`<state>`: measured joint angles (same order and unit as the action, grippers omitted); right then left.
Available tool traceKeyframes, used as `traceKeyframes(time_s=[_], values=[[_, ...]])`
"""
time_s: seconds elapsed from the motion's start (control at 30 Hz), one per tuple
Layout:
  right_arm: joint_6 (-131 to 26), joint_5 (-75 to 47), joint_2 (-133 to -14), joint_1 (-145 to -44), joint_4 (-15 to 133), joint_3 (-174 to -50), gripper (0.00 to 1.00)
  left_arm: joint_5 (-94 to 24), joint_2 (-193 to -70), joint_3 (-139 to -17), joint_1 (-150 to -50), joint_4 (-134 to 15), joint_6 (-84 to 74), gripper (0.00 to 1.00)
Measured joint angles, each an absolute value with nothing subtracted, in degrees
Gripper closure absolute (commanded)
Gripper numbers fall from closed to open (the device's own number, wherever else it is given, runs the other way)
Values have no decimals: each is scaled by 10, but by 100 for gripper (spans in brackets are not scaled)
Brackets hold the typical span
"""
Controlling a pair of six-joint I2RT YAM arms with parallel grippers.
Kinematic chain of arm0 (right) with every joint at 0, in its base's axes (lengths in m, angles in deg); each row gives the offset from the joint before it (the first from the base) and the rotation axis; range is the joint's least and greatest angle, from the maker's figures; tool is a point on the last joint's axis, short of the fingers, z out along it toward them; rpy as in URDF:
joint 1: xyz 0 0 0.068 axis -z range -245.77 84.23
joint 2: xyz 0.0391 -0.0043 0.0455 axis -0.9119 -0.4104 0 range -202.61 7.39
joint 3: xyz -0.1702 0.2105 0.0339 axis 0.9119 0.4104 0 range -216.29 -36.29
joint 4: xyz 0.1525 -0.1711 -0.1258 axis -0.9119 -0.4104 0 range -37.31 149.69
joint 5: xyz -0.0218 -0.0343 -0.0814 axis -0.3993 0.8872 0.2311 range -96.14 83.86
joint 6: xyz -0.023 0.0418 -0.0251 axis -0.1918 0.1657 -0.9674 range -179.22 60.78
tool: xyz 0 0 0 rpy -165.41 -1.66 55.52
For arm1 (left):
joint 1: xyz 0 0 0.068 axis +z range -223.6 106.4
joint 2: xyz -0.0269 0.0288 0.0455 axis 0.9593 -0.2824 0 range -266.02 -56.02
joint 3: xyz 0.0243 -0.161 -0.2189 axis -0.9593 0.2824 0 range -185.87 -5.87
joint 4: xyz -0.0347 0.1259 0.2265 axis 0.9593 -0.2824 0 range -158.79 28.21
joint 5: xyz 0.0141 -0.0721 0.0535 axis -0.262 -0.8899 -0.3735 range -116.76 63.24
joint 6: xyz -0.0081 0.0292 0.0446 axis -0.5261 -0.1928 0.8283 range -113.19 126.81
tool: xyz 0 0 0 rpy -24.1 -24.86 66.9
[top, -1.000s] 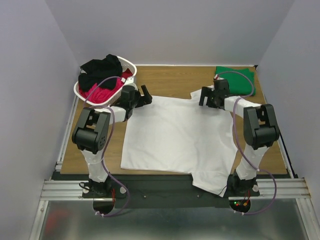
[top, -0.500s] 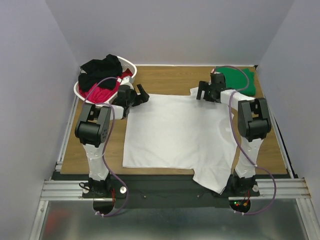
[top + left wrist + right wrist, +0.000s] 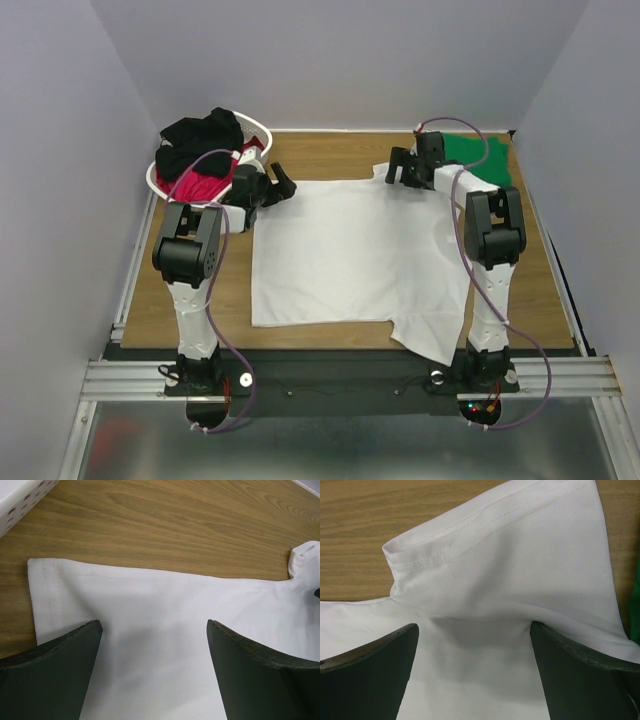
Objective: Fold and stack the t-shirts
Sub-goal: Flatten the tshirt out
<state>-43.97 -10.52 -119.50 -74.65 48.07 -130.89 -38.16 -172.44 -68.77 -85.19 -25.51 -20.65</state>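
Top external view has the white t-shirt [image 3: 350, 250] spread flat mid-table [image 3: 330, 155], its 5 o'clock sleeve drooping off the near edge. My left fingers [image 3: 280, 186] gape over its 11 o'clock corner and my right fingers [image 3: 397, 172] gape over the 1 o'clock sleeve, neither pinching cloth. Beyond, the green t-shirt [image 3: 490, 160] lies at 2 o'clock, and the black t-shirt [image 3: 200, 135] and red t-shirt [image 3: 200, 185] fill the basket [image 3: 262, 130] at 10 o'clock.

Plain white on white t-shirt [image 3: 350, 250], no print; I see white stitch lines along hem. Under it, table [image 3: 330, 155] is mid-brown wood grain. Right of white t-shirt: green t-shirt [image 3: 488, 160], solid colour. Left of it: basket [image 3: 262, 131] white with hole-lattice pattern, black t-shirt [image 3: 200, 135] and red-pink t-shirt [image 3: 198, 188] inside. Left gripper [image 3: 152, 625] and right gripper [image 3: 473, 626] look near-black on my wrist feeds. Left arm [image 3: 188, 255] and right arm [image 3: 492, 230] black with white covers; cables [image 3: 215, 300] purplish.
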Motion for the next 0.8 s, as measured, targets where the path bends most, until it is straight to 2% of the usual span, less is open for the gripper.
traceKeyframes(time_s=[0.33,0.63,0.73,0.8], values=[[-439,-127,-1244,-762,458,-1391,1,-385,-1731,-729,-837,-294,-203,2],[-447,-136,-1252,-768,438,-1412,1,-379,-1731,-751,-835,-300,-181,2],[-453,-137,-1239,-768,425,-1407,0,-339,-1678,-715,-846,-309,-166,2],[-455,-136,-1201,-768,419,-1376,0,-285,-1600,-659,-863,-326,-160,1]])
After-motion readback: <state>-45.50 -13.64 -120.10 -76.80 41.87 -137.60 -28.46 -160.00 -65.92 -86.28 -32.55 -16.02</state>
